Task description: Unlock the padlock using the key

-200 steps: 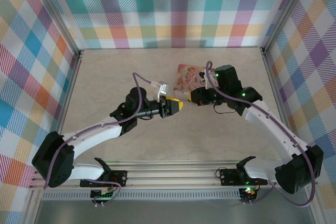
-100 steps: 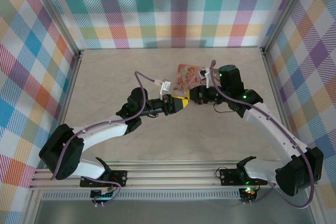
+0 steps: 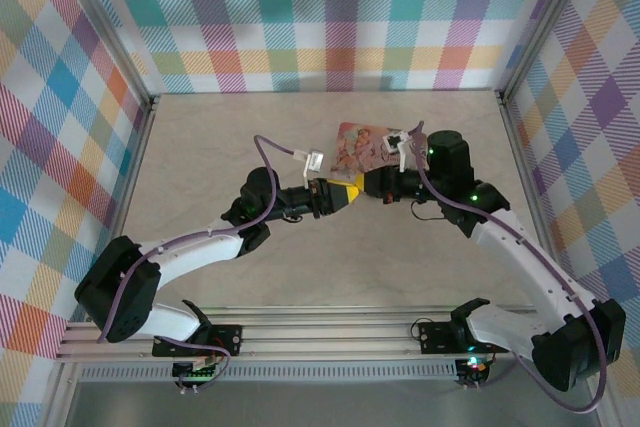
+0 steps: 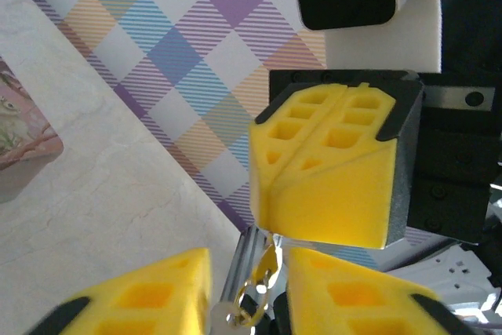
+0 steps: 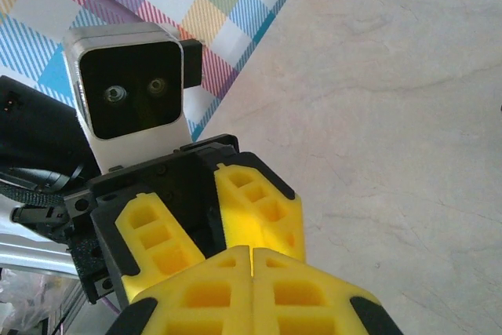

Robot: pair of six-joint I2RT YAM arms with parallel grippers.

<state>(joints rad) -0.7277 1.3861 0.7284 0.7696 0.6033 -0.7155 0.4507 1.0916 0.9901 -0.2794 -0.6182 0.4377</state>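
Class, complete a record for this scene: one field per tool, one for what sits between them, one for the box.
left tool: fingers apart, grip unclear
right tool: fingers pressed together, tip meeting the left tool
between them: small gold metal piece, padlock or key, too small to tell
pink illustrated box: flat on the table, beyond the tools

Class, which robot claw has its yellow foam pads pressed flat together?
The right arm's claw: its yellow pads meet along one seam, while those of the left claw stand apart.
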